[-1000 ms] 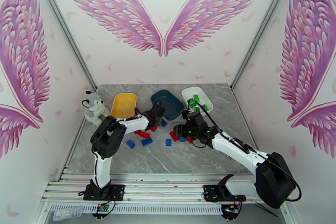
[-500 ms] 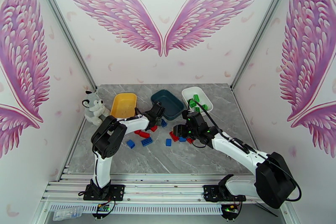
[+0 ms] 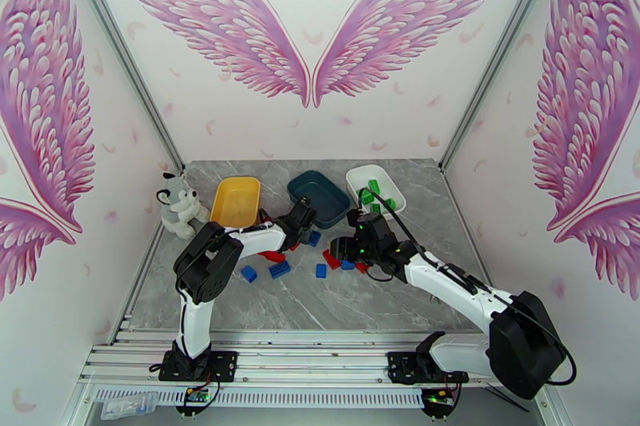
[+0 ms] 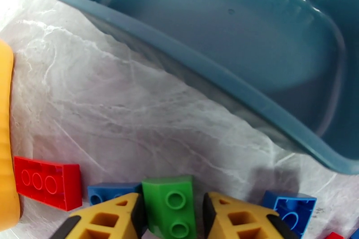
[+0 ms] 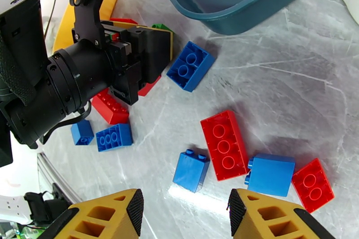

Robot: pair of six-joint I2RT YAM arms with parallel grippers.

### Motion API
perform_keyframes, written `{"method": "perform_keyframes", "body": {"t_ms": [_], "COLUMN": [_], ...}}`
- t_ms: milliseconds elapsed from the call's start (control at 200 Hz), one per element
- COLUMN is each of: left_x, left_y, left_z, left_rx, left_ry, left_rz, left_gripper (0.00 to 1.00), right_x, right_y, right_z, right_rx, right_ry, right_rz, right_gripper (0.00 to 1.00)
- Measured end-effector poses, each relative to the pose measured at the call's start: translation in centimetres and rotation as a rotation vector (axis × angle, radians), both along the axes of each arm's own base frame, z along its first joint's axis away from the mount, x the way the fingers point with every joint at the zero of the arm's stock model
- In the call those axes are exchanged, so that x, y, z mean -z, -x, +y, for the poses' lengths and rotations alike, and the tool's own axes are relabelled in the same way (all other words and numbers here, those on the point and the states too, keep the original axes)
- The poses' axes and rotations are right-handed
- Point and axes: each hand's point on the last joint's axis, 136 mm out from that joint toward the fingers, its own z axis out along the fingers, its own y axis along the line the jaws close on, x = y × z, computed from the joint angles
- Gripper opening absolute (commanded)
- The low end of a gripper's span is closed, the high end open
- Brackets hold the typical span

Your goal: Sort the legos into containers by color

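**Top view:** grey marbled worktop has 3 shallow plastic trays along the far edge. The yellow tray is at 11 o'clock, the dark teal tray at 12, and the white tray at 1 w/ green bricks inside. A grey-white plush husky sits at 10, just beside the yellow tray. Left pincer is low at the teal tray's 7 o'clock corner. Right pincer is over loose red & blue bricks mid-worktop.

**Left wrist view:** left pincer is open around a green studded plastic brick, w/ a yellow fingertip on each side. The teal tray spans 12–2 o'clock from it, apart and w/ bare marble between. A flat red six-stud brick lies at 9, just beside the yellow tray's rim. A small blue brick is tucked behind the left fingertip, next to the green one. Another blue brick is at 3.

**Right wrist view:** right pincer is released, fingertips well apart w/ nothing between, above the worktop. At 12 o'clock from the gap is a long red brick, w/ a blue block just beside it at its 8. A bigger blue block touches its 4 o'clock corner. A red four-stud brick is just beside that one, at 3. A blue four-stud brick lies at 11, near the left arm's tip, where a green edge peeks out.
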Motion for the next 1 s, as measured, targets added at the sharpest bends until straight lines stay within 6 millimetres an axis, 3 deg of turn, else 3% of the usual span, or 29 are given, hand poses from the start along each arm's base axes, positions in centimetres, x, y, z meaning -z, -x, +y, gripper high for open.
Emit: {"method": "perform_keyframes", "body": {"t_ms": [585,1000], "left_x": [-0.67,-0.13], "left_y": [-0.58,-0.06], "left_z": [0.05,-0.07], "left_rx": [-0.008,-0.006], "left_ry": [-0.026,-0.029], "left_rz": [-0.006,-0.003], "left_gripper": [0.33,0.32], "right_x": [-0.19,-0.38], "right_y": [0.01,0.03], "right_z": [-0.01,-0.04], "right_rx": [0.0,0.0], "right_ry": [-0.003,-0.005], "right_rz": [-0.005,-0.009], "right_gripper": [0.58,0.57]}}
